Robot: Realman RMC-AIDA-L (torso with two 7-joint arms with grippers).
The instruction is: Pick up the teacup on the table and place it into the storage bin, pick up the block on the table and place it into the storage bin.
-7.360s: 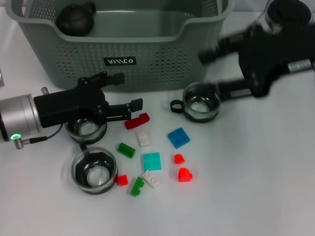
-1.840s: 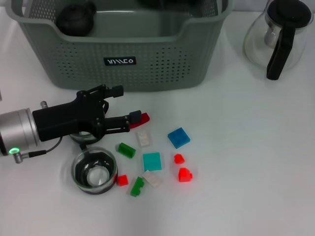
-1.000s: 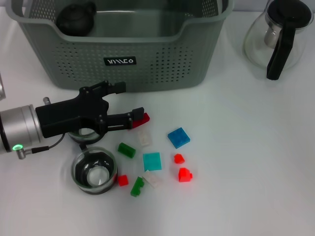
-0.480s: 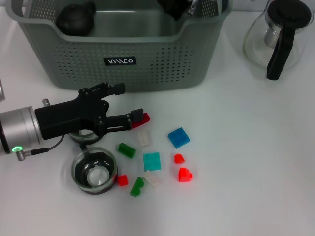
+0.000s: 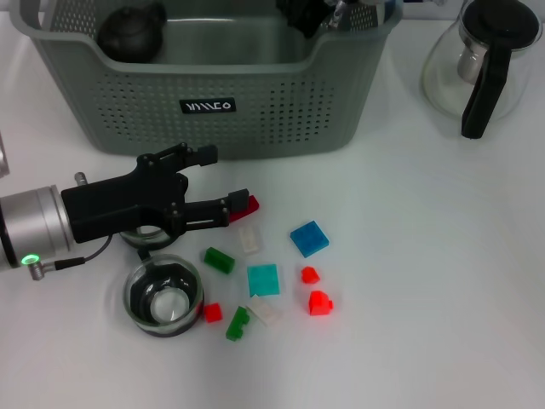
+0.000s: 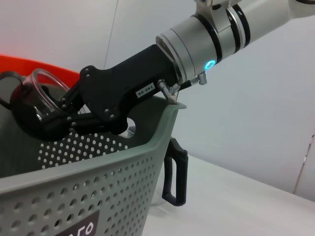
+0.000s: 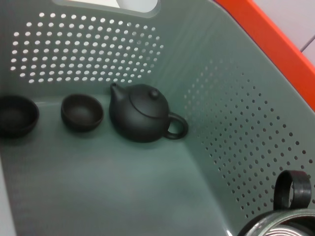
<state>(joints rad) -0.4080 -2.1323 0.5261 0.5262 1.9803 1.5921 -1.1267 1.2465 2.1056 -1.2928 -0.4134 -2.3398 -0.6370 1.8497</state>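
The grey-green storage bin (image 5: 213, 106) stands at the back of the table. My right gripper (image 5: 311, 12) reaches in over its right rim. The left wrist view shows that right gripper (image 6: 51, 115) shut on a glass teacup (image 6: 37, 86) held above the bin's inside (image 6: 98, 147). The teacup's rim (image 7: 275, 223) hangs close to the bin's perforated wall. My left gripper (image 5: 223, 177) hovers open in front of the bin, beside a dark red block (image 5: 249, 204). Another teacup (image 5: 143, 233) sits partly hidden under the left gripper, and a further teacup (image 5: 162, 294) stands nearer the front.
Several small blocks lie scattered, among them a blue block (image 5: 309, 238), a teal block (image 5: 263, 279) and a green block (image 5: 218, 260). A dark teapot (image 7: 142, 115) and small dark cups (image 7: 81, 112) rest in the bin. A glass teapot (image 5: 481, 60) stands at the back right.
The right gripper lifted a teacup from the table in front of the bin and has now come into view over the bin's right rim. The left gripper has hardly moved.
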